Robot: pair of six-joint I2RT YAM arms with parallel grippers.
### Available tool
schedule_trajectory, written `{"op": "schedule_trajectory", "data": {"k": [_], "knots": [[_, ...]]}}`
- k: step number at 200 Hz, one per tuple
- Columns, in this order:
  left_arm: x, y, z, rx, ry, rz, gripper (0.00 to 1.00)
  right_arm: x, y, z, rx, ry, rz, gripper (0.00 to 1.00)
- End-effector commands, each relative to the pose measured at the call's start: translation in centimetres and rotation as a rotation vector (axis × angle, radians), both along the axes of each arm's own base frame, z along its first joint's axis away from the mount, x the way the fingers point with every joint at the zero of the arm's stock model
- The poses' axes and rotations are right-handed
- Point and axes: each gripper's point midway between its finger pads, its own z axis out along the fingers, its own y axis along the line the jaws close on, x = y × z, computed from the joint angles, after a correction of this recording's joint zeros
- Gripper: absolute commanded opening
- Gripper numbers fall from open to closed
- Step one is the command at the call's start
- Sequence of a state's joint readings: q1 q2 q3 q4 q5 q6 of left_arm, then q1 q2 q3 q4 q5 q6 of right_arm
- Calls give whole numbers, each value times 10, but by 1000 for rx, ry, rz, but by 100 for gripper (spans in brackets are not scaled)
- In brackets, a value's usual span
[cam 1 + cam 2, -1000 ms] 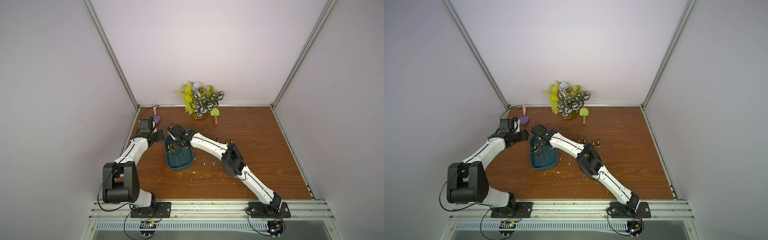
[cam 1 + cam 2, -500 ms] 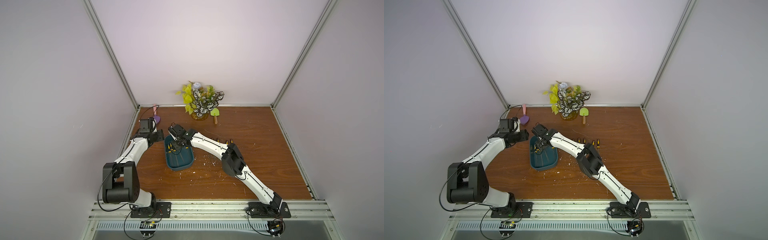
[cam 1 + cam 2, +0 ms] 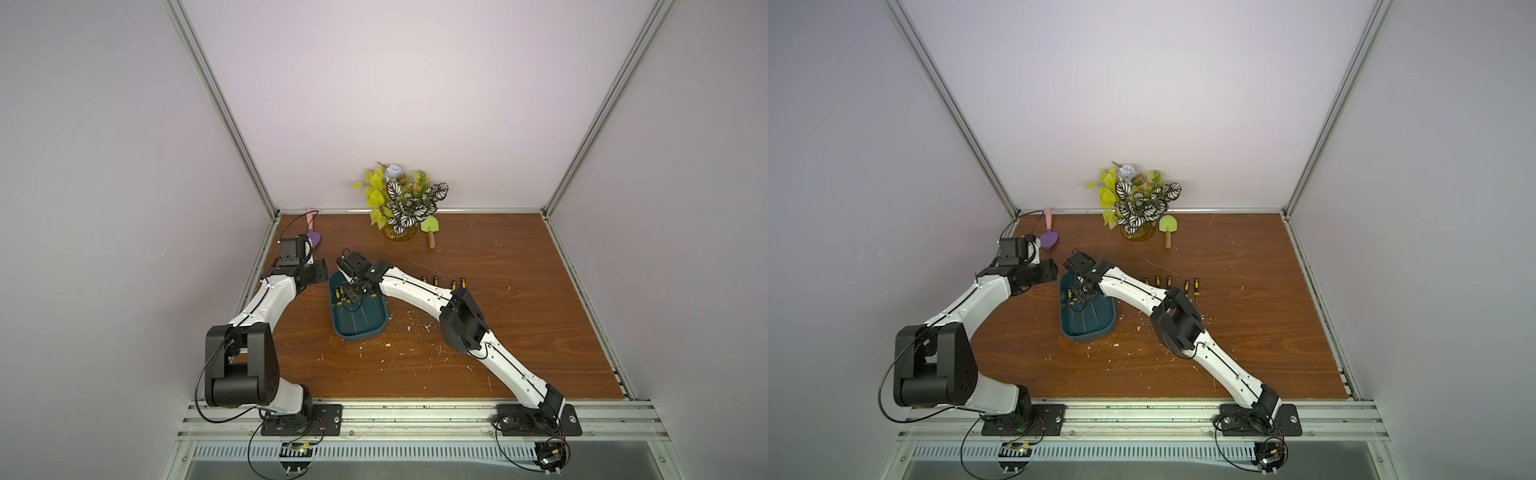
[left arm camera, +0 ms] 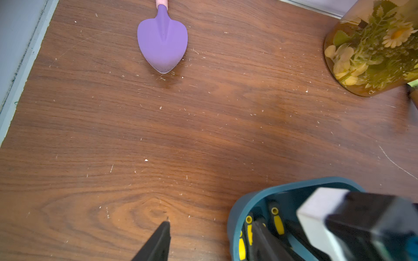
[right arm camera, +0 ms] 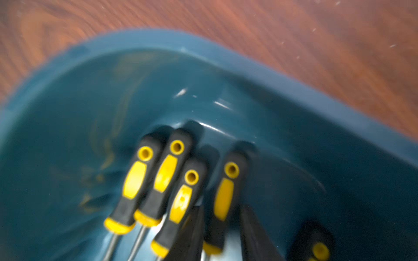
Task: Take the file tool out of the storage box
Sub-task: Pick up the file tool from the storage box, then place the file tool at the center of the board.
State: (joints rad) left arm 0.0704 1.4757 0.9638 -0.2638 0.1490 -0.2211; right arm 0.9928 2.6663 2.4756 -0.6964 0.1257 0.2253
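Down in the box [image 5: 294, 74] with the right fingers [image 5: 194, 232], parted narrowly astride one file [image 5: 226, 192]; cannot tell whether gripped or only flanked. Next to three more black-and-yellow handles [image 5: 167, 171] on one side, with a fifth [image 5: 316, 248] apart on the other. Wide apart with the left fingers [image 4: 159, 241], holding nothing, just beside the box's far corner. Files in the box partly hidden at that far end in both top views by the right arm [image 3: 411, 286] reaching over. Box left of centre on the tabletop [image 3: 519, 332]. Farther out: row of files [image 3: 1169, 282] laid beside the arm, plant [image 3: 401, 203] and green trowel [image 3: 430, 226] by the back wall, purple trowel [image 4: 162, 43] near the left corner.
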Motion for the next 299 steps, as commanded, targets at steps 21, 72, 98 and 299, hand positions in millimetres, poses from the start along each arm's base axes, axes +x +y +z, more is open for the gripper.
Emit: {"op": "schedule_trajectory", "data": {"k": [21, 72, 98, 299], "knots": [[0, 6, 5, 1, -9, 16, 60, -5, -3, -5, -23, 29, 5, 31], [0, 6, 5, 2, -11, 16, 60, 4, 7, 37, 83, -10, -22, 0], [0, 6, 4, 2, -9, 15, 60, 13, 26, 105, 261, -70, -11, 0], [5, -5, -5, -47, 2, -33, 60, -2, -365, 107, 604, 118, -484, 0]]}}
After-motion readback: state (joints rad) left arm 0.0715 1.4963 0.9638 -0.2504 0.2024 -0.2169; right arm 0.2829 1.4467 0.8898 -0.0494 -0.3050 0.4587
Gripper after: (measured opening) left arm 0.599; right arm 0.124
